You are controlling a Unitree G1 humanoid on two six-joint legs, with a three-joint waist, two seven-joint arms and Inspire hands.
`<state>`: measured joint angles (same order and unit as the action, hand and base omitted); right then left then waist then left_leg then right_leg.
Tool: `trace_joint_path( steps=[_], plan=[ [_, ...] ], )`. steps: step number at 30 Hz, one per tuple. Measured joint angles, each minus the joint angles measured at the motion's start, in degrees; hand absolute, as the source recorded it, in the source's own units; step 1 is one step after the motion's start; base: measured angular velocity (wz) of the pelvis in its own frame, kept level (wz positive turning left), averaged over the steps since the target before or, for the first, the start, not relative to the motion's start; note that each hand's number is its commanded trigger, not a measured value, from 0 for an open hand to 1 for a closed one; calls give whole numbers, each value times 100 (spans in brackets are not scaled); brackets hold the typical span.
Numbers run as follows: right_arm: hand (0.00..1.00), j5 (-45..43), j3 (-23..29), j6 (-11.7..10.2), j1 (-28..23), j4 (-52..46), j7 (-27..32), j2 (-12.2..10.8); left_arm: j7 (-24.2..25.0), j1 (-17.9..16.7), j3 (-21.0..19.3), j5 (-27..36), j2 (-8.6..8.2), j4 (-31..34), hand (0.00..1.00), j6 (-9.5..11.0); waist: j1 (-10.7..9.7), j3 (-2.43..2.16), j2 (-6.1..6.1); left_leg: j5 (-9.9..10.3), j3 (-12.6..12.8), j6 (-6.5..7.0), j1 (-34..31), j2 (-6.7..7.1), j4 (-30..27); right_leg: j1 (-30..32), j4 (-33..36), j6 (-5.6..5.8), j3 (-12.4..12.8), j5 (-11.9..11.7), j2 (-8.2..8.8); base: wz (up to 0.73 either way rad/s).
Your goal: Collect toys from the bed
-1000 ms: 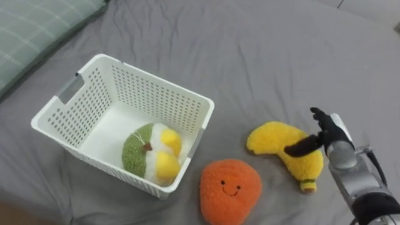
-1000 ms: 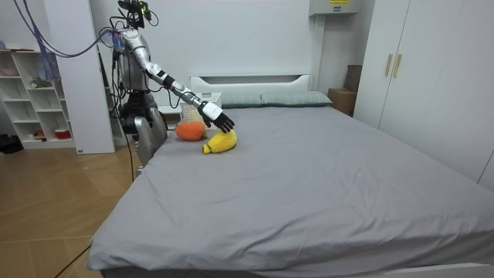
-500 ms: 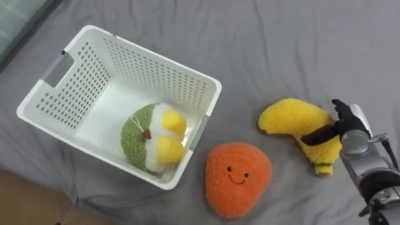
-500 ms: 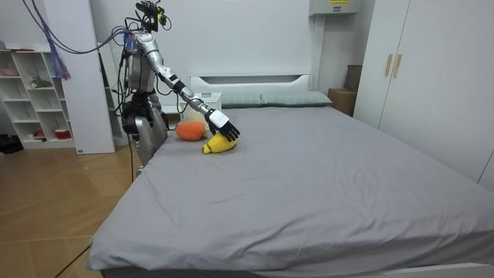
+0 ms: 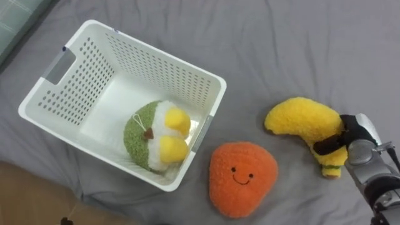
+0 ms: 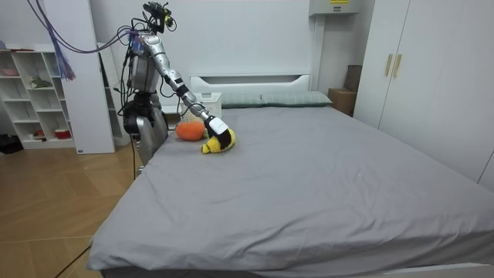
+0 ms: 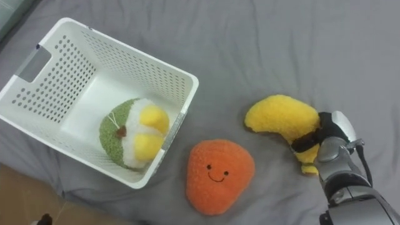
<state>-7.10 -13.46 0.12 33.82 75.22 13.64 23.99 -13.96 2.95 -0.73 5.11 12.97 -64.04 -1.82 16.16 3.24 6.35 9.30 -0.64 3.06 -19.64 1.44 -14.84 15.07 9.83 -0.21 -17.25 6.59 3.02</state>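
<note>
Since a second ago the right robot hand has been lowered onto the yellow banana toy, whose stalk end is now between its closing thumb and fingers. In the room view the robot is seen standing at the side of the bed, with wide bare sheet beyond. The banana toy lies beside the orange toy, apart from the white basket at the bed's edge, in which a green-and-yellow toy lies.

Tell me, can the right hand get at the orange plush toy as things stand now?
Probably yes, but not at once. The orange plush toy lies close beside the yellow banana toy with nothing between them, but the right hand is closing round the banana toy.
</note>
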Motion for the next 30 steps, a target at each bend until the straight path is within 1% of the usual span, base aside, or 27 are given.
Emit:
trace_joint_path(
  steps=[3, 6, 8, 12, 15, 17, 18, 19, 20, 21, 22, 23, 24, 26, 27, 30],
  plan=[
    [100, -1, -52, 0, -11, 17, -1, -1, 0, 0, 42, 4, 1, 12, 0, 51, -2, -6, -14, 0, 43, 0, -7, -1, -14, 17, 1, 0, 23, 0, -1, -8],
    [100, -29, -52, 0, -12, 34, -1, 0, 0, -1, 46, 4, 1, 11, 0, 57, -5, -8, -19, 0, 60, 0, -8, -9, -47, 19, 10, -1, 64, 0, -7, -5],
    [100, -140, -39, 0, -12, 28, -1, 0, 10, -8, 44, 0, 1, -10, 0, 57, -9, -19, -38, 0, 58, 0, 8, -10, -52, 0, 8, -1, 82, -1, -16, 0],
    [100, -376, -35, -4, -12, 3, 2, 0, 91, -73, 45, 14, 0, -13, 0, 57, -8, -58, -109, 0, 99, 0, 68, -11, -52, -48, 11, -2, 109, -1, -20, -2],
    [100, -462, -66, -4, -125, -164, 3, 12, 69, -168, 113, 225, -5, -33, 0, 54, -18, -76, -137, 0, 109, 0, 171, -15, -45, -130, 23, -2, 141, -1, -9, -5],
    [100, -494, -73, -3, -150, -300, 2, 17, 57, -192, 117, 231, -31, -24, 0, 53, -49, -76, -137, 0, 149, 0, 195, -26, -44, -134, 53, -2, 164, -1, -3, -3],
    [100, -507, -73, 14, -176, -472, -1, 19, 52, -224, 116, 221, -46, -5, 0, 54, -90, -77, -138, 0, 146, 0, 223, -34, -44, -139, 84, -2, 167, -1, -2, -6],
    [100, -526, -72, 7, -197, -676, -8, 19, 39, -256, 107, 214, -52, -7, 0, 54, -184, -79, -138, 0, 150, 0, 280, -36, -42, -192, 82, -2, 169, -1, -2, -5],
    [100, -524, -72, -3, -211, -751, -14, 19, 34, -275, 103, 216, -53, -12, 0, 54, -196, -81, -141, 0, 154, 0, 321, -36, -38, -228, 85, -2, 170, -1, -2, -3],
    [100, -576, -23, -4, -257, -917, -14, 27, 23, -304, 101, 221, -52, -11, 0, 59, -266, -91, -140, 0, 161, 0, 416, -37, -22, -313, 85, -2, 170, -1, -3, -4],
    [100, -631, 4, 7, -308, -1134, -17, 27, -19, -353, 96, 218, -48, 0, 0, 61, -333, -127, -134, 0, 168, 0, 511, -38, 46, -372, 86, -2, 171, -1, -5, -5],
    [100, -647, 21, 7, -337, -1256, -18, 28, -42, -371, 92, 218, -44, 0, 0, 60, -355, -134, -129, 0, 176, 0, 556, -40, 66, -401, 88, -1, 176, -1, -7, -12],
    [100, -652, 34, 1, -394, -1440, -30, 28, -65, -407, 83, 218, -34, -1, 0, 61, -369, -179, -100, -5, 217, -5, 657, -43, 143, -451, 86, -2, 222, -1, -15, -12],
    [100, -697, 70, 8, -455, -1597, -104, 29, -67, -458, 72, 218, -33, 7, 0, 61, -464, -224, -91, -6, 229, -6, 804, -47, 176, -585, 81, -1, 220, -1, -15, -6],
    [100, -838, 132, 27, -525, -1825, -156, 29, -66, -532, 31, 198, -34, 73, 0, 62, -487, -244, -84, -8, 244, -9, 914, -52, 221, -669, 77, -1, 220, -1, -21, -6],
    [100, -955, 154, 39, -766, -2538, -171, 31, -132, -687, -44, 220, -35, 140, 0, 63, -591, -276, -76, -14, 292, -18, 1210, -68, 339, -896, 68, -1, 217, 0, -34, -9]
  ],
)
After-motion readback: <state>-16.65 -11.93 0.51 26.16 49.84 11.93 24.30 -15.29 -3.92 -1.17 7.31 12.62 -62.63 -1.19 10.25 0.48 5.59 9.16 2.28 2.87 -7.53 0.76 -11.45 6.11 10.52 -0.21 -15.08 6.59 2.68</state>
